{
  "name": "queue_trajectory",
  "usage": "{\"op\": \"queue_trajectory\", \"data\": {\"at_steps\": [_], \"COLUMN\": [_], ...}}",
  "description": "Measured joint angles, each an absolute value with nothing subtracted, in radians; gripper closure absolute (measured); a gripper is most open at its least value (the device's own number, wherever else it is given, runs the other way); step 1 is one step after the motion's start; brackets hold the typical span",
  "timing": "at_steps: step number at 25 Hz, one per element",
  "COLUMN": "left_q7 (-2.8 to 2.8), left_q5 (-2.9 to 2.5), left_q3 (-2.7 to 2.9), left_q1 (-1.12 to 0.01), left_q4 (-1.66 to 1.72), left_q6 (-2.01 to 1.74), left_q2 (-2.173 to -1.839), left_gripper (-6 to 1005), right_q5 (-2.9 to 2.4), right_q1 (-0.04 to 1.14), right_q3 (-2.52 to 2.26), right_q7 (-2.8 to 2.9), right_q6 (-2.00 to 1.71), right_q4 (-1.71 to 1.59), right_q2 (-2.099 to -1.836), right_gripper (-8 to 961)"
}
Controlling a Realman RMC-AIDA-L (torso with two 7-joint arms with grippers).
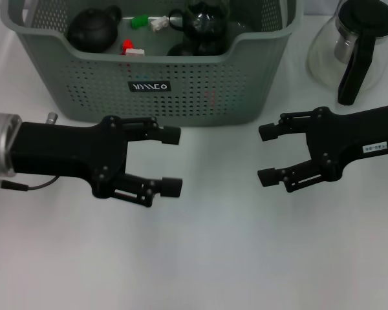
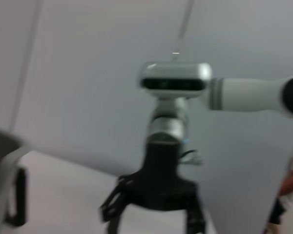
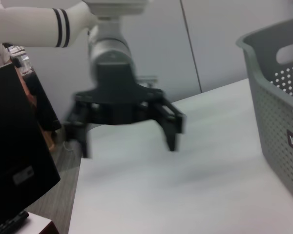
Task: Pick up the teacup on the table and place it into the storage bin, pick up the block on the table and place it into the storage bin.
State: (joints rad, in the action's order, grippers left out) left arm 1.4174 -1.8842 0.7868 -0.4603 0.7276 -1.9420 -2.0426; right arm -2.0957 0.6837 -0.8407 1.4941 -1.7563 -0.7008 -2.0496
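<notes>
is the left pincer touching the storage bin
Apart. Head view shows the left pincer overlapping only the lower edge of the storage bin front wall.

Storage bin [image 1: 200, 90]: grey-green, walls perforated with a dot grid, black label with white lettering. Inside it: a black teapot [image 1: 94, 29], red [image 1: 127, 46], green [image 1: 139, 21] and white [image 1: 159, 24] blocks. Both tools, left [image 1: 171, 160] and right [image 1: 266, 154]: black. Counter [image 1: 213, 258]: white.
</notes>
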Motion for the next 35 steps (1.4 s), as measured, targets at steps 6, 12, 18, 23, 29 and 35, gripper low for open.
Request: {"op": "queue_trajectory", "data": {"at_steps": [6,12,18,23,29,35], "left_q7": [1.398,1.398,1.399,1.399,1.398,1.398], "left_q5": [-1.945,-1.968,-1.994,-1.995,-1.995,-1.996], "left_q3": [0.787,0.799,0.801,0.801,0.801,0.801], "left_q1": [-0.457,-0.459,-0.474,-0.477,-0.473,-0.471], "left_q4": [0.650,0.642,0.634,0.633,0.631,0.629], "left_q6": [-1.740,-1.623,-1.572,-1.569,-1.567,-1.564], "left_q2": [-2.040,-2.056,-2.066,-2.067,-2.068,-2.068], "left_gripper": [67,66,66,66,66,66], "right_q5": [-2.104,-2.105,-2.105,-2.105,-2.105,-2.105], "right_q1": [0.687,0.688,0.693,0.695,0.692,0.693], "right_q3": [-0.843,-0.853,-0.889,-0.900,-0.903,-0.905], "right_q7": [1.408,1.316,1.297,1.299,1.304,1.305], "right_q6": [-1.723,-1.636,-1.546,-1.541,-1.533,-1.525], "right_q4": [-0.693,-0.627,-0.586,-0.582,-0.581,-0.573], "right_q2": [-2.068,-2.084,-2.094,-2.094,-2.094,-2.095], "right_gripper": [12,12,12,12,12,12]}}
